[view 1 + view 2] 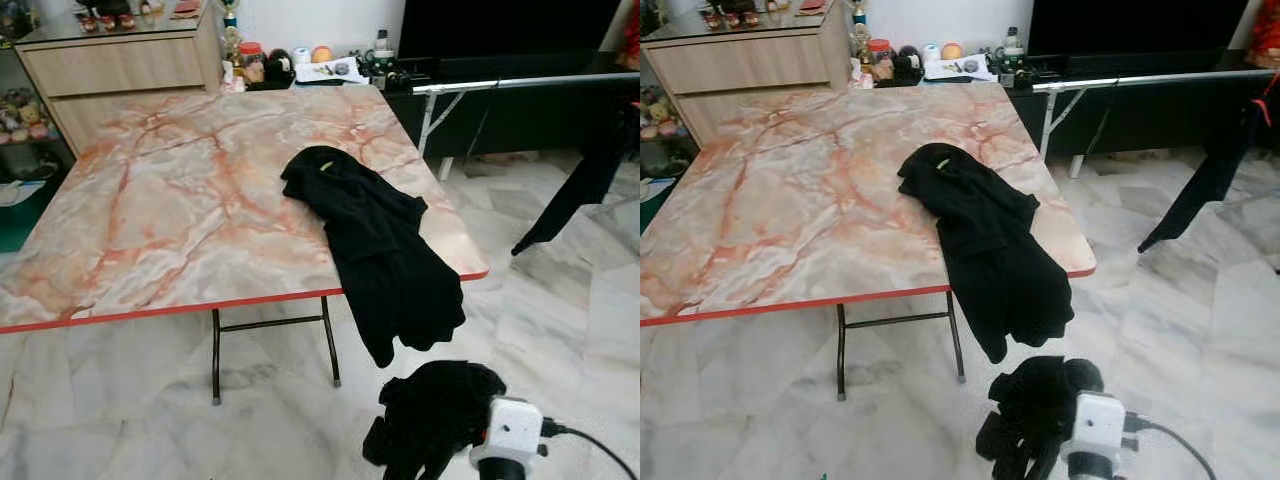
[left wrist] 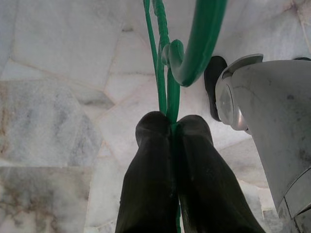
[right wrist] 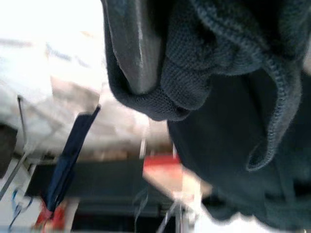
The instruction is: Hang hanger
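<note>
A green plastic hanger [image 2: 167, 77] is pinched at its thin wire part between the black fingers of my left gripper [image 2: 172, 121], which is shut on it above the marble floor; the hook curves away overhead. Low at the front right, my right gripper [image 1: 420, 455] is buried in a bunched black knit garment [image 1: 440, 405] and shut on it. In the right wrist view, one finger [image 3: 136, 48] shows with the knit cloth [image 3: 228, 111] wrapped around it. A second black garment [image 1: 375, 245] lies on the marble-patterned table [image 1: 170, 210], draped over its front right edge.
A silver clothes rail [image 1: 520, 83] runs along the far right with a dark garment [image 1: 585, 180] hanging from it. Behind the table are a wooden cabinet [image 1: 120, 65] and a low black unit [image 1: 500, 110] with jars and clutter. Marble floor [image 1: 120, 410] lies open in front.
</note>
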{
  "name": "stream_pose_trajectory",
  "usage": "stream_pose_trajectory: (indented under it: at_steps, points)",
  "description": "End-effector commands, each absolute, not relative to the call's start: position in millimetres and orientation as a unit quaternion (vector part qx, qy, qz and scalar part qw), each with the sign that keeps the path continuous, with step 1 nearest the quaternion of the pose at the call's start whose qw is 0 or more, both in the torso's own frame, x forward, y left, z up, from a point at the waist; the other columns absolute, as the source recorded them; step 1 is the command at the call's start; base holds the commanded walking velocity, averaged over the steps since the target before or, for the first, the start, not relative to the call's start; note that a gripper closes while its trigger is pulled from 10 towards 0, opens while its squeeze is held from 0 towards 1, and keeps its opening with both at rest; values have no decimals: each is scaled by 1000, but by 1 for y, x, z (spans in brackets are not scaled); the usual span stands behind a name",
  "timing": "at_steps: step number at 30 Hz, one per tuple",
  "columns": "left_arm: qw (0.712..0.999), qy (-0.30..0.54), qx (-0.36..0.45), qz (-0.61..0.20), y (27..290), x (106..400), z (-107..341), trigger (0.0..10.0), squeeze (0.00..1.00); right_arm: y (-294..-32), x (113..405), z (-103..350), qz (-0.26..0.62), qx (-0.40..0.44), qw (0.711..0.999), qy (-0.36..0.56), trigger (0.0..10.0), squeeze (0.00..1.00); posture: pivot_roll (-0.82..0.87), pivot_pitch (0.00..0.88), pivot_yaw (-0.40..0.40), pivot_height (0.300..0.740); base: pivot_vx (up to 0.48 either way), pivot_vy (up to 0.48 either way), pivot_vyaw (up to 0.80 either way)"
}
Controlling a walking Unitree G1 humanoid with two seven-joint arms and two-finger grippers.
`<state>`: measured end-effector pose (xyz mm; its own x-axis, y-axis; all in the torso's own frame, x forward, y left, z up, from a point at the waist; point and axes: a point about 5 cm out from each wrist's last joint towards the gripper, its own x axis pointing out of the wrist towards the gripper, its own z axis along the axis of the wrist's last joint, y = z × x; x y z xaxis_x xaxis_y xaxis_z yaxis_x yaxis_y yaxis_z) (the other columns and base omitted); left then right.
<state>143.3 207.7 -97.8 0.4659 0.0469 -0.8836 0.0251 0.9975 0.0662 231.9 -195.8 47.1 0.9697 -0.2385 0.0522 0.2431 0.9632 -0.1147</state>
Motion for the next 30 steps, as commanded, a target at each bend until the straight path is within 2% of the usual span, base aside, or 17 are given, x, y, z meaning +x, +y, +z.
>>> stream_pose_trajectory:
  at_steps: [1,8,20,30]
  points:
    - [849,527,36,-3,206,136,-101,10000,0,-197,237,68,-130,-61,988,-52,10000,0,60,80,46,740,0,0,0]
    - [849,528,35,-5,205,136,-101,10000,0,-191,252,89,-124,-57,988,-75,10000,0,68,72,44,740,0,0,679]
    - [846,531,43,-13,207,133,-102,10000,0,-189,248,95,-122,-55,989,-68,10000,0,62,49,55,740,0,0,800]
    - [847,529,43,-15,206,135,-101,10000,0,-191,249,106,-135,-61,986,-81,10000,0,64,64,48,740,0,0,42]
